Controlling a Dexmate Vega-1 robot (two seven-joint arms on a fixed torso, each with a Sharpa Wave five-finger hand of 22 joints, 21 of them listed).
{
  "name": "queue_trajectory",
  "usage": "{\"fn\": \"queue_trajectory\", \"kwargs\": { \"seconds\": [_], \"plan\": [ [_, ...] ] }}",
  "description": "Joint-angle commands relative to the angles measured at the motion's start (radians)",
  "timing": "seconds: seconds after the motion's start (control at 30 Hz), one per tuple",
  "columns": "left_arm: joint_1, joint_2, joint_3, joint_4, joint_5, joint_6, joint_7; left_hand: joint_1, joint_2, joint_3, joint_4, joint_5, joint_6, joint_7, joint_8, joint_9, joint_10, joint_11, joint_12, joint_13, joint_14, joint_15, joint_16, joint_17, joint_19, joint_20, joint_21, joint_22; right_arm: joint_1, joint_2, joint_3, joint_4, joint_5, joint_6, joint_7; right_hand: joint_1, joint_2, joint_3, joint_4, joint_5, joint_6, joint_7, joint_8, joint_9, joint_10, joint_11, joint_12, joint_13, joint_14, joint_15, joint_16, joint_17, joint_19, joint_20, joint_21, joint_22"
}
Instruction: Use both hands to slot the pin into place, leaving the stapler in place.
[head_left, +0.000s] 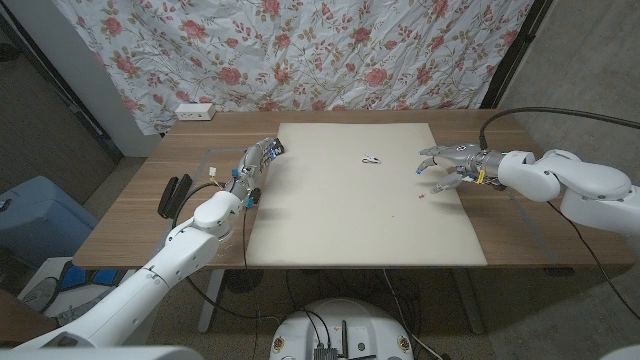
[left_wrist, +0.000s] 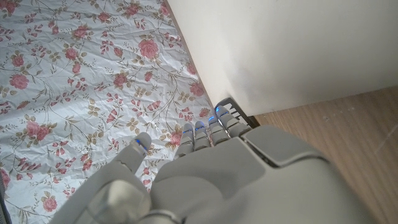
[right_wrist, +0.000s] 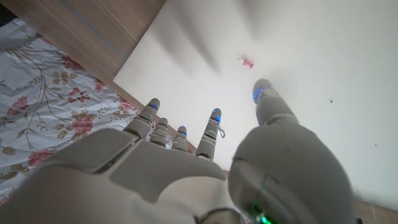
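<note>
A tiny pink pin (head_left: 424, 196) (right_wrist: 247, 62) lies on the white mat (head_left: 340, 230), right of middle. My right hand (head_left: 445, 160) (right_wrist: 186, 168) hovers just beyond it with fingers spread and nothing in them. A small white-and-dark piece (head_left: 372, 159) sits on the mat ahead of those fingertips. My left hand (head_left: 258, 160) (left_wrist: 217, 168) reaches along the mat's left edge, fingers stretched out and holding nothing. A black, stapler-like thing (head_left: 175, 193) lies on the bare wood left of that arm.
A white power strip (head_left: 193, 111) sits at the table's far left corner. A floral cloth (head_left: 300, 50) hangs behind the table. The mat (right_wrist: 298, 37) covers most of the middle, with bare wood (head_left: 520, 225) on both sides.
</note>
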Motion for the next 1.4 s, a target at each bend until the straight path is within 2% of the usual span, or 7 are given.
{"fn": "queue_trajectory", "kwargs": {
  "seconds": [0.03, 0.47, 0.83, 1.4],
  "plan": [
    [0.001, 0.003, -0.005, 0.005, -0.002, -0.002, 0.002, -0.001, 0.085, 0.005, 0.001, 0.005, 0.009, 0.0, -0.002, 0.004, 0.004, -0.001, -0.001, 0.004, 0.008, 0.003, -0.003, 0.002, 0.007, -0.03, -0.006, 0.001, 0.033, 0.043, -0.049, 0.001, -0.116, -0.027, 0.054, 0.007, -0.004, -0.001, 0.006, -0.001, 0.018, 0.003, 0.015, 0.004, 0.015, 0.006, 0.008, 0.004, 0.009, 0.004, 0.005, 0.003, 0.015, -0.002, 0.009, 0.002],
    [-0.011, -0.009, 0.002, 0.027, -0.006, 0.006, 0.001, 0.0, 0.084, 0.006, 0.0, 0.005, 0.009, -0.001, -0.003, 0.004, 0.005, -0.001, -0.003, 0.004, 0.009, 0.005, -0.004, 0.001, 0.01, -0.031, -0.015, 0.001, 0.056, 0.085, -0.084, 0.029, -0.181, -0.031, 0.073, 0.016, -0.006, -0.007, 0.01, -0.004, 0.065, 0.004, 0.038, 0.008, 0.032, 0.004, 0.01, 0.004, 0.025, 0.004, 0.012, 0.007, 0.042, 0.006, 0.011, 0.002],
    [-0.021, -0.011, 0.003, 0.038, -0.01, 0.014, 0.001, 0.0, 0.084, 0.007, 0.0, 0.005, 0.009, -0.002, -0.003, 0.004, 0.005, -0.003, -0.003, 0.005, 0.009, 0.006, -0.005, 0.001, 0.011, -0.03, -0.02, 0.001, 0.072, 0.1, -0.104, 0.058, -0.215, 0.02, 0.048, 0.029, -0.002, -0.011, 0.012, -0.006, 0.11, 0.001, 0.061, 0.011, 0.048, 0.002, 0.012, 0.004, 0.04, 0.0, 0.019, 0.011, 0.069, 0.009, 0.013, 0.002],
    [-0.023, -0.022, 0.008, 0.049, -0.018, 0.016, 0.003, 0.0, 0.084, 0.008, 0.0, 0.005, 0.008, -0.002, -0.003, 0.004, 0.006, -0.004, -0.005, 0.005, 0.011, 0.008, -0.006, 0.001, 0.015, -0.031, -0.03, 0.002, 0.08, 0.118, -0.122, 0.094, -0.256, 0.063, 0.018, 0.045, 0.003, -0.01, 0.01, -0.007, 0.128, -0.001, 0.071, 0.014, 0.055, -0.006, 0.011, 0.004, 0.057, -0.01, 0.026, 0.014, 0.089, 0.004, 0.014, 0.003]
  ]
}}
